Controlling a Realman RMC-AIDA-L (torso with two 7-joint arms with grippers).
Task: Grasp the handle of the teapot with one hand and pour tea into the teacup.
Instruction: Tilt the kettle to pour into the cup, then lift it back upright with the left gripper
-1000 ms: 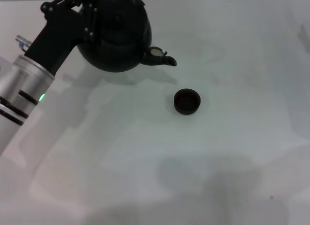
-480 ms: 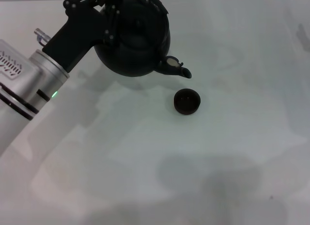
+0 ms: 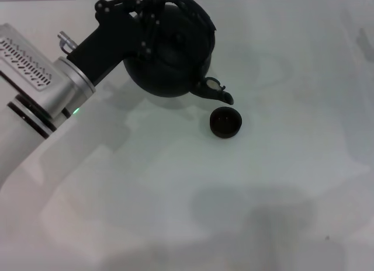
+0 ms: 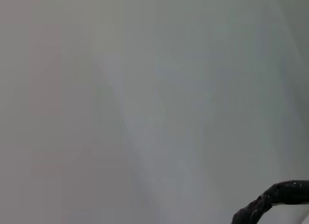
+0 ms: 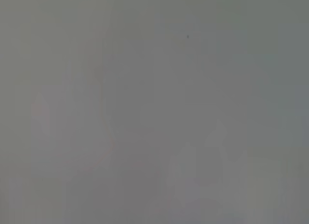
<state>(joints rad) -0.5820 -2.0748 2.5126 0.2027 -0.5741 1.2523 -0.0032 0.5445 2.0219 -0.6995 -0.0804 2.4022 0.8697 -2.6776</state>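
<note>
The round black teapot (image 3: pixel 172 55) hangs in the air at the upper middle of the head view, tilted with its spout (image 3: pixel 219 93) pointing down to the right. My left gripper (image 3: pixel 153 8) is shut on its arched handle (image 3: pixel 190 7) from the left. The tiny dark teacup (image 3: pixel 225 121) stands on the white table just below the spout tip, apart from it. A piece of the textured handle (image 4: pixel 270 202) shows in the left wrist view. My right gripper is out of view.
The white table (image 3: pixel 263 195) spreads around the cup with soft shadows on it. My silver left forearm (image 3: pixel 35 90) crosses the upper left of the head view. The right wrist view shows only plain grey surface.
My left arm has carried the teapot to the right and toward the cup, and its spout now dips lower, close above the cup's rim. The teacup has not moved.
</note>
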